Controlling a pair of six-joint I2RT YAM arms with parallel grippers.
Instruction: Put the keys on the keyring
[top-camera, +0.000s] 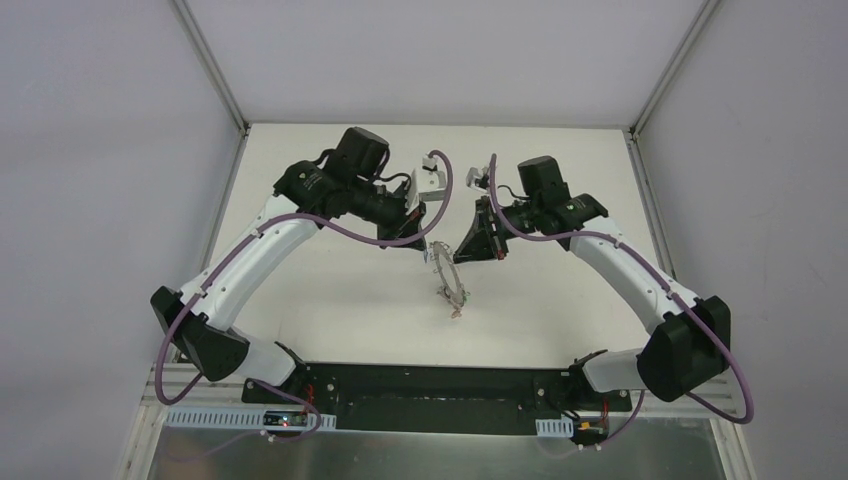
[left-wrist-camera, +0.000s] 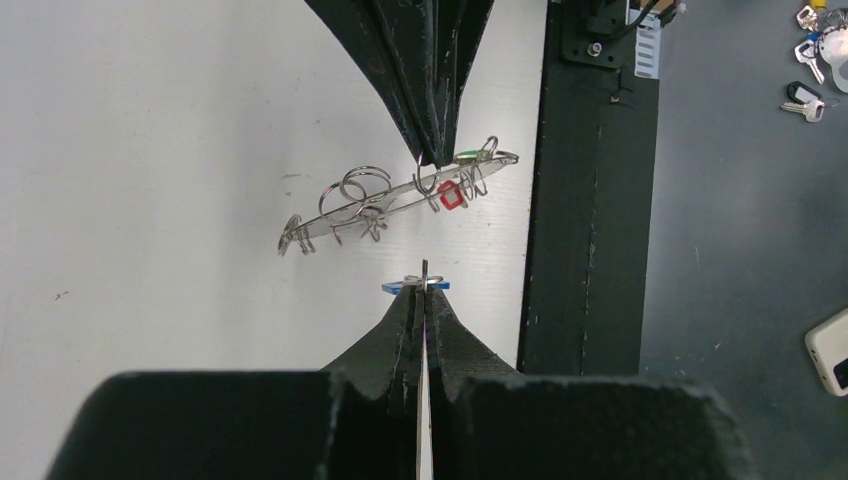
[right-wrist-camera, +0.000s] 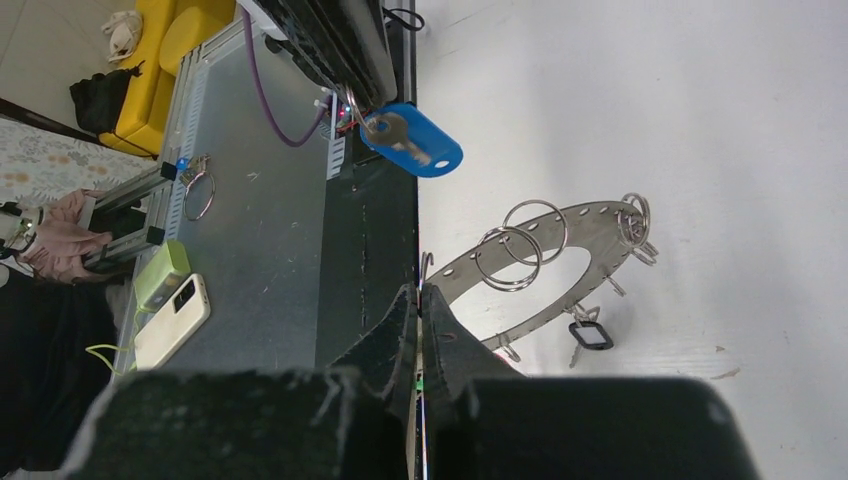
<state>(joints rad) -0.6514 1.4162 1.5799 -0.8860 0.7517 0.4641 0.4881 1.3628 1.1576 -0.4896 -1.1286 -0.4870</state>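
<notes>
– Two grippers are engaged, both pinched fully closed. At the near end, the left gripper (left-wrist-camera: 422, 292) holds the small ring of the blue-tagged key (right-wrist-camera: 410, 140). Opposite it, the right gripper (right-wrist-camera: 420, 298) nips the keyring (right-wrist-camera: 585, 222) at a wire loop on its rim.

– Position of the keyring?

– It is off the bench (left-wrist-camera: 150, 130), hanging tilted from that single pinch, between the two arms. The blue-tagged key is just beside it, apart, with no contact.

– Step in hand?

– By my judgement, the key is being presented to the rim for threading. A red tag (left-wrist-camera: 450, 195), a green tag (left-wrist-camera: 467, 157) and a black tag (right-wrist-camera: 588, 335) appear to hang from the rim already. How each is attached is too small to tell.

– What does the next move call for?

– As I judge it, the key's small ring must meet a free rim loop squarely, then slide on. Alignment will be fine work. The keyring is held at one point only and could swing or twist when touched.

– Surroundings and obstructions?

– Two larger wire rings (right-wrist-camera: 512, 230) stand up from the keyring and could snag an approaching fingertip. Nothing lies between the key and the rim. A black base rail (left-wrist-camera: 590, 200) borders the bench. Beyond it, loose keys (left-wrist-camera: 812, 50) and a phone (right-wrist-camera: 175, 318) rest on a metal plate (right-wrist-camera: 260, 250), well apart from the work.
</notes>
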